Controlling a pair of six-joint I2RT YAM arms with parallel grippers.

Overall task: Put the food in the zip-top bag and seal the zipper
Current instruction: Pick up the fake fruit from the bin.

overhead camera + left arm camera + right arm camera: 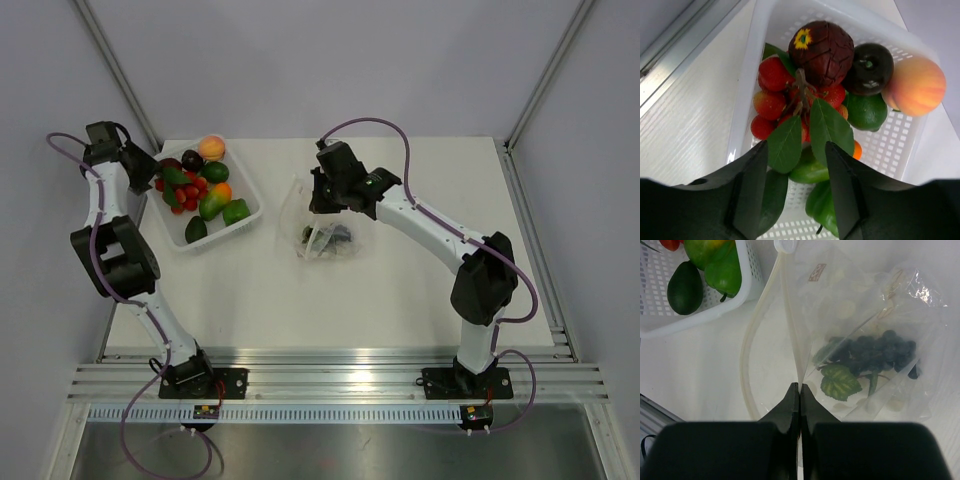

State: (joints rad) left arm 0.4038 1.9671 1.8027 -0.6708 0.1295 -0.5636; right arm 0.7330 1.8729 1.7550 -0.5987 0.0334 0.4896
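The food (200,185) lies piled in a white tray (250,222) at the back left: a peach (915,85), a dark plum (871,67), a maroon fruit (822,50), red berries with leaves (771,90) and green pieces (812,172). My left gripper (796,192) is open just above the pile, its jaws either side of the leaves. The zip-top bag (320,232) lies mid-table with its mouth gaping and a dark grape bunch (875,352) inside. My right gripper (799,390) is shut on the upper lip of the bag at the zipper (790,320).
The tray's corner (747,295) with an avocado (685,287) and a green fruit (722,275) lies just left of the bag's mouth. A metal rail (330,375) runs along the table's near edge.
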